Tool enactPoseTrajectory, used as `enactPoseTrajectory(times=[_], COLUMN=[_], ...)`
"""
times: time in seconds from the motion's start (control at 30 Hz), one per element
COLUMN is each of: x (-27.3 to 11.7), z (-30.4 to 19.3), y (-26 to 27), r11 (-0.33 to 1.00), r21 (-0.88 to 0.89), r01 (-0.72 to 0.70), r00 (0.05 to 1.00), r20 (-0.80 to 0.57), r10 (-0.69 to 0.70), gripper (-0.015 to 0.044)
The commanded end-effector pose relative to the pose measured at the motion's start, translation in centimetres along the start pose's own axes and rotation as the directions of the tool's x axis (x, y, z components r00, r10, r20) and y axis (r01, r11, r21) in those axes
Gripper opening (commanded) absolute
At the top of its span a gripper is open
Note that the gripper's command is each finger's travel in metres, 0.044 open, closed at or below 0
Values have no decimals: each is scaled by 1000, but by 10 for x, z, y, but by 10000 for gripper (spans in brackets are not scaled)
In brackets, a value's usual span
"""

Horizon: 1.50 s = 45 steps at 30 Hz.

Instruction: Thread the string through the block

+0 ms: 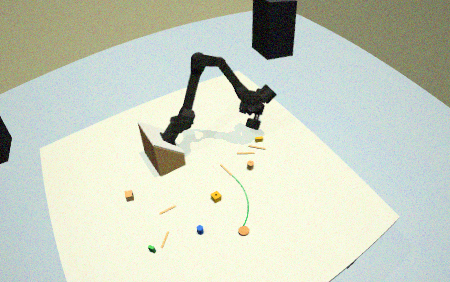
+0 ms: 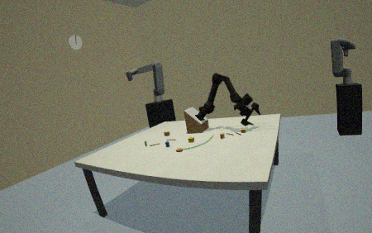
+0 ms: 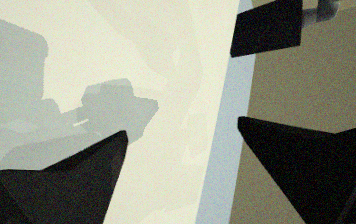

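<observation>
A small yellow-orange block (image 1: 216, 196) (image 2: 191, 140) with a dark spot, seemingly its hole, sits mid-table. The thin stick (image 1: 226, 170) lies on the table at the free end of the green string (image 1: 248, 202) (image 2: 202, 144). The string curves to the round wooden button (image 1: 243, 230) (image 2: 179, 149) and does not pass through the block. My gripper (image 1: 254, 123) (image 2: 252, 116) (image 3: 183, 128) is open and empty, above the table beyond the stick, near the far loose sticks. The wrist view shows neither stick nor block, only tabletop, shadows and the table edge between the fingers.
Loose sticks (image 1: 245, 153) (image 1: 168, 210) lie on both sides. A wooden cylinder (image 1: 250, 165) (image 2: 221, 135) and a yellow piece (image 1: 259, 139) (image 2: 243, 130) are near the gripper. A wooden cube (image 1: 129, 195), blue piece (image 1: 200, 229) and green piece (image 1: 152, 248) lie farther off. A wooden wedge (image 1: 171, 161) stands by the arm's base.
</observation>
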<state>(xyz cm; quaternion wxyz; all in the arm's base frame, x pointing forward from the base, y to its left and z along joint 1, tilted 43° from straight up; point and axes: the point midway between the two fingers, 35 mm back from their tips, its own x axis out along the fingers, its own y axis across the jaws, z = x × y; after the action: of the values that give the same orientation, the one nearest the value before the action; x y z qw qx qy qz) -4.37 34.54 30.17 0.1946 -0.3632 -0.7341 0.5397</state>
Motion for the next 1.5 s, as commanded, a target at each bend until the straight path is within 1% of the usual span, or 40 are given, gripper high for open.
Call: enactPoseTrajectory(times=[0.0, 0.1, 0.2, 0.3, 0.5, 0.6, 0.8, 0.97, 1.1, 1.27, 1.33, 1.47], x=[-24, -49, -67, -95, -167, -190, -242, -287, -330, -371, -375, -375], z=[-46, -75, -91, -109, -127, -125, -112, -85, -45, 11, 18, 18], y=[28, 55, 76, 110, 184, 205, 248, 284, 313, 333, 335, 335], r11=[986, 954, 919, 845, 672, 609, 467, 269, 45, -225, -258, -258], r21=[143, 274, 370, 515, 732, 789, 884, 959, 974, 895, 878, 878], r01=[-81, -121, -138, -144, -109, -83, -16, 89, 223, 384, 402, 402], r00=[983, 949, 918, 866, 756, 725, 661, 624, 618, 657, 665, 665], r20=[-153, -251, -300, -347, -378, -371, -341, -264, -177, -94, -87, -87], r10=[103, 193, 259, 359, 534, 581, 669, 735, 766, 748, 741, 741], gripper=[440, 440, 440, 440, 440, 440, 440, 440, 440, 440, 440, 440])
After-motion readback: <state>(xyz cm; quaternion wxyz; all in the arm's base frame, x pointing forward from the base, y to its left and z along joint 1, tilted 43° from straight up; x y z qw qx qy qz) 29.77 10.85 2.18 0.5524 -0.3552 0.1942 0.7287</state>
